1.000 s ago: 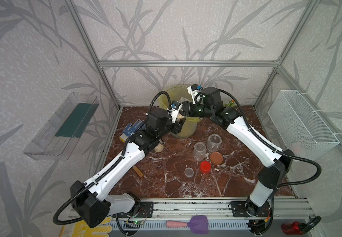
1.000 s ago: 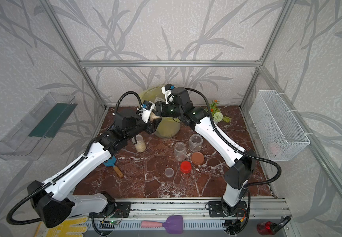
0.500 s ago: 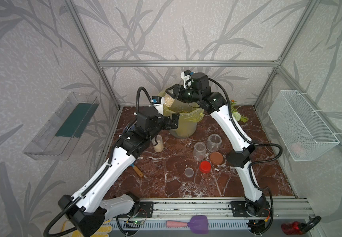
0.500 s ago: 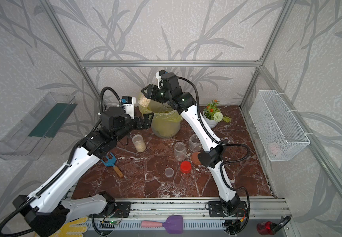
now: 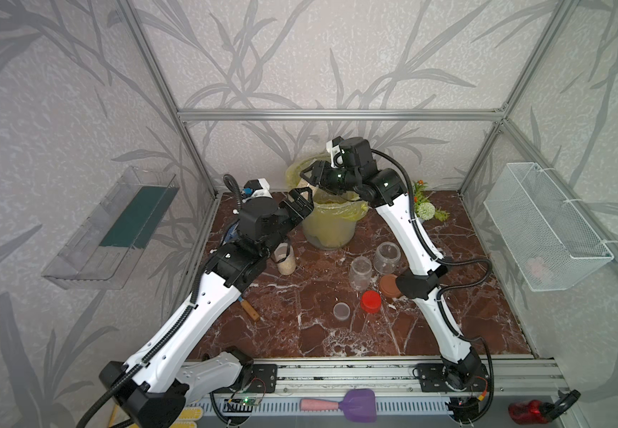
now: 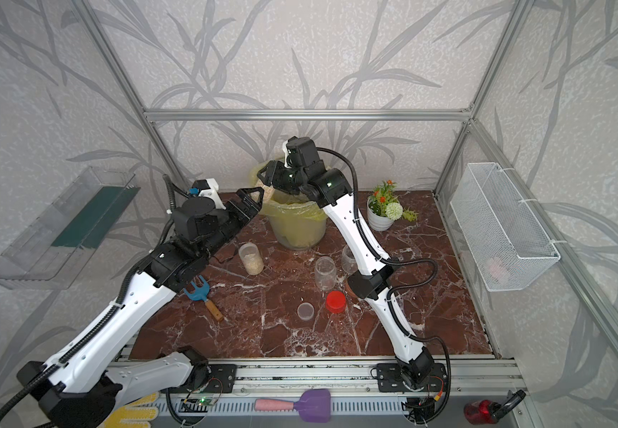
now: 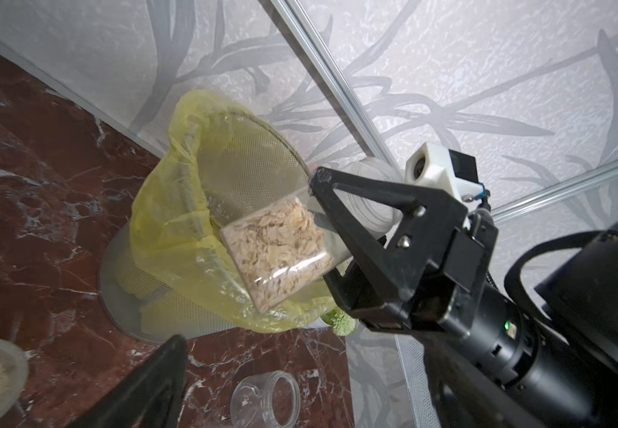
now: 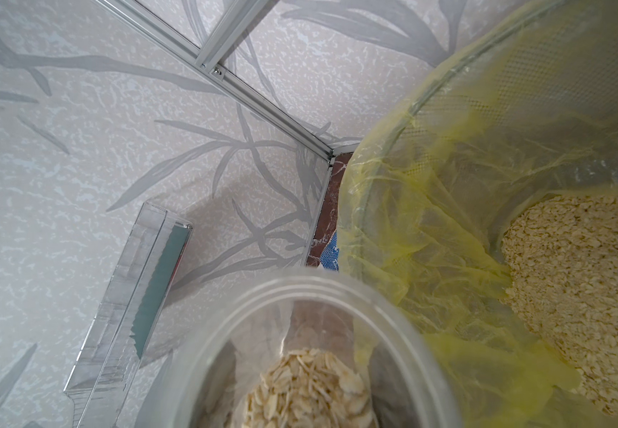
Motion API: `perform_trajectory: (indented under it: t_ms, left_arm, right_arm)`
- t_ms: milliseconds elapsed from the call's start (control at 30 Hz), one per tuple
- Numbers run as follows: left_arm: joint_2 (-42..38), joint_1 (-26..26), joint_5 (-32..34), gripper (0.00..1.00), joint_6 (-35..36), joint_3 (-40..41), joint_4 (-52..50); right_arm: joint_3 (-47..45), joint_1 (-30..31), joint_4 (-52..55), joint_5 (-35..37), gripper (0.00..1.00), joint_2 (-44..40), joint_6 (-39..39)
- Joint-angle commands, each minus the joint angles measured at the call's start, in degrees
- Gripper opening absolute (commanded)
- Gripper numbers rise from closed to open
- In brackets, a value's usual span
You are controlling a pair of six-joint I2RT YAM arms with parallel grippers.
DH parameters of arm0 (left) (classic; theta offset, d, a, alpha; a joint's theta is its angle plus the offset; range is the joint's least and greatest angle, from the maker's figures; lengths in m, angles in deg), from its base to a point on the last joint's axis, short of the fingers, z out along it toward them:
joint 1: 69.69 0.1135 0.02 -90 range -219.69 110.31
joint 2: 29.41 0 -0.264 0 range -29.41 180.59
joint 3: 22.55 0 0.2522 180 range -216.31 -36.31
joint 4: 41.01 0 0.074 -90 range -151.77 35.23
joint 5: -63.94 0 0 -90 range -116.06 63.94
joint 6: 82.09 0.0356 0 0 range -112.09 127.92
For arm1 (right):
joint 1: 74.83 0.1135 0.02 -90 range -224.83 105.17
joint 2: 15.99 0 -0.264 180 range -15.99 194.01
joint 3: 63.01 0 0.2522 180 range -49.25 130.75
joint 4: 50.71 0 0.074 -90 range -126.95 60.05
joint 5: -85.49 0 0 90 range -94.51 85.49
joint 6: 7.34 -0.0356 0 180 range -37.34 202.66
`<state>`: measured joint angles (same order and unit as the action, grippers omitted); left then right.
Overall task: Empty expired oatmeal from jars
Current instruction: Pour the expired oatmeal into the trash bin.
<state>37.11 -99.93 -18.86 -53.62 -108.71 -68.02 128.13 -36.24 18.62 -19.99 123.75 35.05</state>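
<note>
Looking from the front edge of a dark red marble table (image 5: 300, 333) toward its back edge. A purple scoop (image 5: 355, 404) lies on the metal rail (image 5: 374, 374) before the front edge. Near the table's middle sit three loose lids: a clear lid (image 5: 341, 310), a red lid (image 5: 370, 301) and a brown lid (image 5: 389, 285) (this one partly hidden by the right arm (image 5: 411, 237)). Just behind them stand two uncapped, empty jars, a slim jar (image 5: 361, 272) and a wide jar (image 5: 387, 254). Toward the left edge a blue garden fork (image 6: 198, 291) lies flat; beyond it an upright open jar (image 6: 251, 258) holds pale oatmeal (image 6: 252, 265). Raised near it, the left gripper (image 5: 304, 203) is spread wide with nothing in it. At the back edge stands a mesh bin (image 5: 331, 237) lined with a yellow bag (image 7: 159, 229); more oatmeal lies heaped inside. Above the bin's rim the right gripper (image 7: 324, 231) pinches a fourth jar (image 7: 281, 248), tilted, lidless, with flakes inside it. A white flower pot (image 6: 378, 222) stands near the back right corner. On the right wall hangs a white wire basket (image 5: 544, 226); on the left wall, a clear plastic shelf (image 5: 115, 229).
</note>
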Motion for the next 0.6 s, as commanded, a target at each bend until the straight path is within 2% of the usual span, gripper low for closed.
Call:
perform_trajectory:
  t_ms: [0, 233, 433, 567]
  left_arm:
    - [2.15, 0.48, -0.87, 0.96, -13.39, -1.08, 5.57]
    - [2.09, 0.46, 3.23, 0.96, -26.2, 1.67, 9.24]
    - [6.7, 0.44, 2.4, 0.96, -38.41, 1.51, 14.42]
    - [8.74, 0.46, 3.65, 0.95, -43.74, 1.52, 16.98]
  right_arm:
    - [4.13, -0.53, -1.22, -0.27, 0.25, 0.25, -2.15]
    - [4.23, -1.06, -4.41, -0.2, 0.24, 0.55, -5.22]
    - [4.27, -1.4, -6.28, -1.29, 0.23, 1.34, -7.73]
    - [4.28, -1.41, -7.43, -1.43, 0.23, 1.73, -8.52]
